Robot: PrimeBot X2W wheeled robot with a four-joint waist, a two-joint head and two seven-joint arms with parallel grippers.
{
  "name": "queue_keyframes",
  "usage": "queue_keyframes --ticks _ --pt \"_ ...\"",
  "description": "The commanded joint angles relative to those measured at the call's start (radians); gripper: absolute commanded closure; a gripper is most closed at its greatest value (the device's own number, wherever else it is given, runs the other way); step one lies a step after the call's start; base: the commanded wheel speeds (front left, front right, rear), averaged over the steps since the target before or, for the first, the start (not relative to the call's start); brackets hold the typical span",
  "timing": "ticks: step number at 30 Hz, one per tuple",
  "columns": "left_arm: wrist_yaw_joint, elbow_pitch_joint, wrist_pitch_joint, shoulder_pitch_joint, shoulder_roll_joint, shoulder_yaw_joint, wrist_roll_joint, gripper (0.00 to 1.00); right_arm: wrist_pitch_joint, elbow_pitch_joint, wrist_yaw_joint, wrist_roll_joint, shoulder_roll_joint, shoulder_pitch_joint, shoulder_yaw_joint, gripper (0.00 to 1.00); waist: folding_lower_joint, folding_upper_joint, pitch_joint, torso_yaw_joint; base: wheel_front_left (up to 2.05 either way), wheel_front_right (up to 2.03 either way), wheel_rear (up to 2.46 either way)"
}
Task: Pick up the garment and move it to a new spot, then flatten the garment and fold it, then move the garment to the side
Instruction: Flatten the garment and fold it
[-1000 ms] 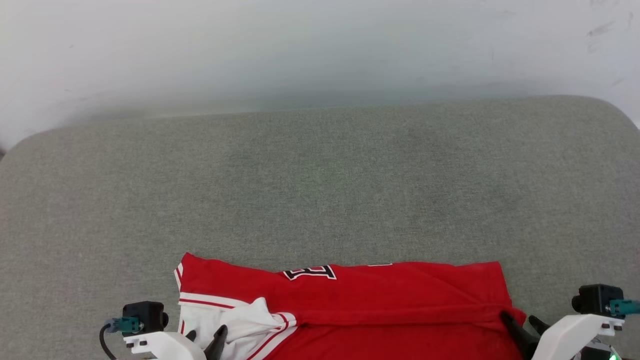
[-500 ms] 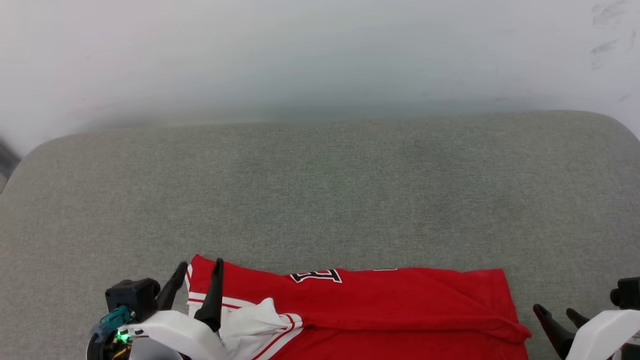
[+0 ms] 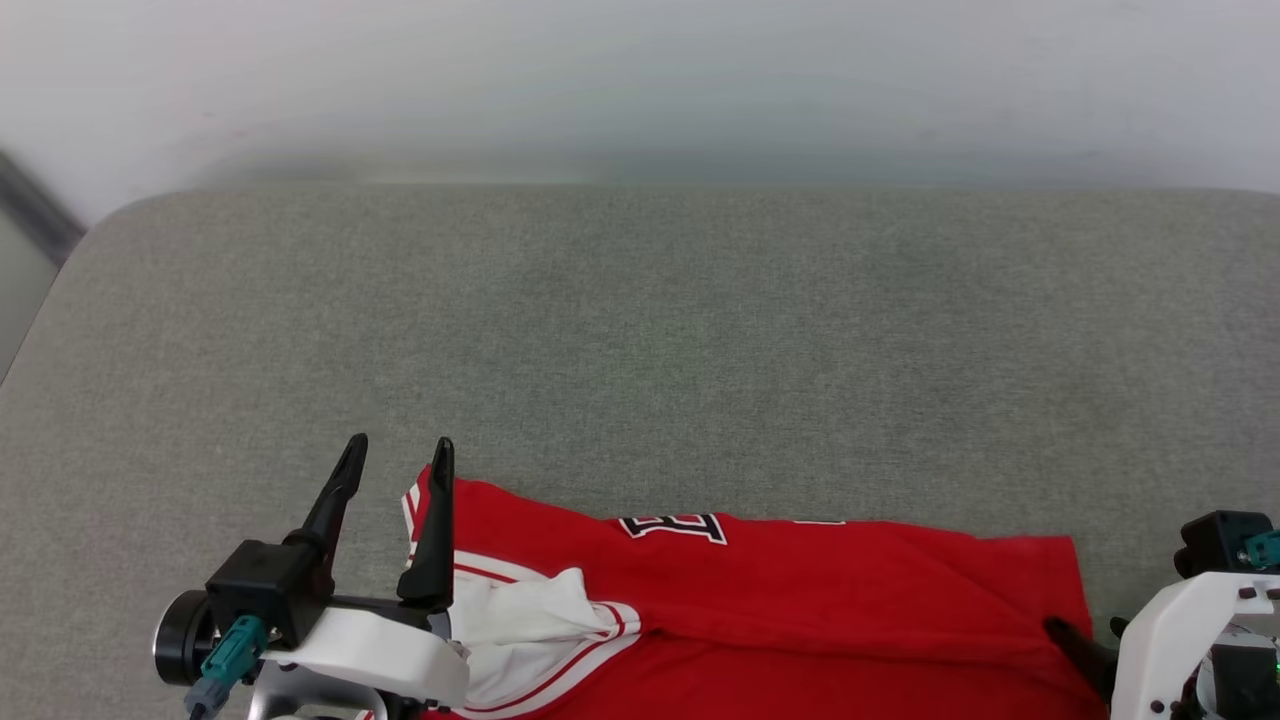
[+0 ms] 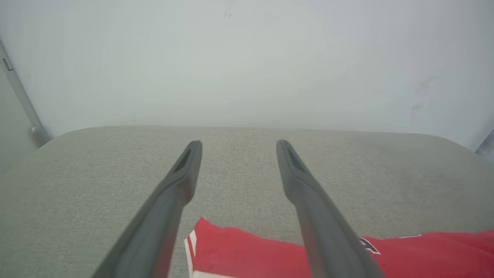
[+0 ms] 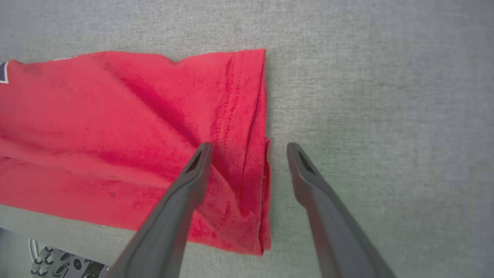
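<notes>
Your garment (image 3: 800,590) lies folded at nr edge of grey tabletop (image 3: 640,330), prob padded. Left hand (image 3: 398,455) apart, empty, by sleeve end; right hand (image 5: 249,148) apart, straddling hem edge.

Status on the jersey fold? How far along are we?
Done, by the look of it: the red jersey lies on the grey cushion folded into a long band, with its white sleeve on top at the left end. In hand: nothing. The left gripper and right gripper are both open, one at each end. Left: probably another fold, then moving it aside.
</notes>
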Motion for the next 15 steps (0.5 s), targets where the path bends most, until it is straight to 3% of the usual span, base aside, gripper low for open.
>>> queue_keyframes --ticks 1,11,12,14,15 --pt "0.007 -0.011 -0.001 -0.014 0.005 -0.002 0.012 0.00 0.007 0.010 0.000 0.002 0.001 -0.015 0.002 0.00 -0.0001 0.0000 0.016 0.015 0.00 0.00 0.00" --pt "0.034 -0.057 -0.004 -0.024 0.005 -0.010 0.042 0.00 0.087 0.157 0.000 0.041 0.047 -0.034 0.049 0.00 -0.0001 0.0000 0.050 0.028 0.00 0.00 0.00" --pt "0.033 -0.058 -0.004 -0.023 0.004 -0.010 0.041 0.00 0.100 0.174 0.000 0.041 0.050 -0.035 0.053 0.43 -0.0001 0.0000 0.050 0.027 0.00 0.00 0.00" --pt "0.033 -0.056 0.003 -0.022 0.005 -0.011 0.035 0.00 0.106 0.191 0.000 0.051 0.053 -0.043 0.063 0.96 -0.0001 0.0000 0.050 0.027 0.00 0.00 0.00" --pt "0.030 -0.056 0.002 -0.024 0.007 -0.011 0.034 0.00 0.105 0.197 0.000 0.055 0.055 -0.050 0.067 1.00 -0.0001 0.0000 0.050 0.026 0.00 0.00 0.00"
